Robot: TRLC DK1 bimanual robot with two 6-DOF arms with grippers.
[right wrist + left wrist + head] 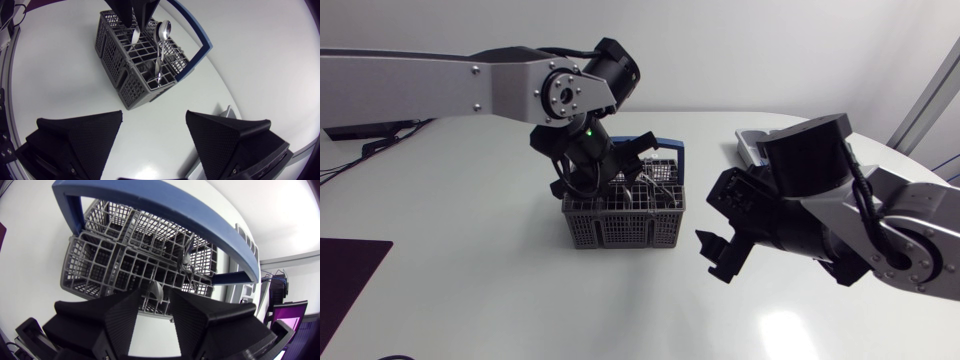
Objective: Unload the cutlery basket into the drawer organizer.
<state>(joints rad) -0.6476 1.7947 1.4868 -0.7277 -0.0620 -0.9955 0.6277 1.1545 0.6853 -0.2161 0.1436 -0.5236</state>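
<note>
the basket (620, 228) stands mid-tabletop (470, 290), its blue handle (165, 205) upright; two spoons stand in it, bowls up, in compartments near the handle; one spoon (155, 289) has its top end between the fingers of the left gripper (155, 292), which hangs tilted over the basket; the fingers stand apart and do not look to touch the spoon from both sides, so i judge that gripper open, not yet gripping; the second spoon (162, 31) is just beside, untouched; the right gripper (154, 117) is open and empty, above the tabletop beside the basket; the organizer (748, 148) lies behind the right arm, largely hidden; the step in hand looks like picking the first spoon; the next move calls for closing squarely on its end, then a straight lift clear of the basket walls and handle before carrying it to the organizer.
</note>
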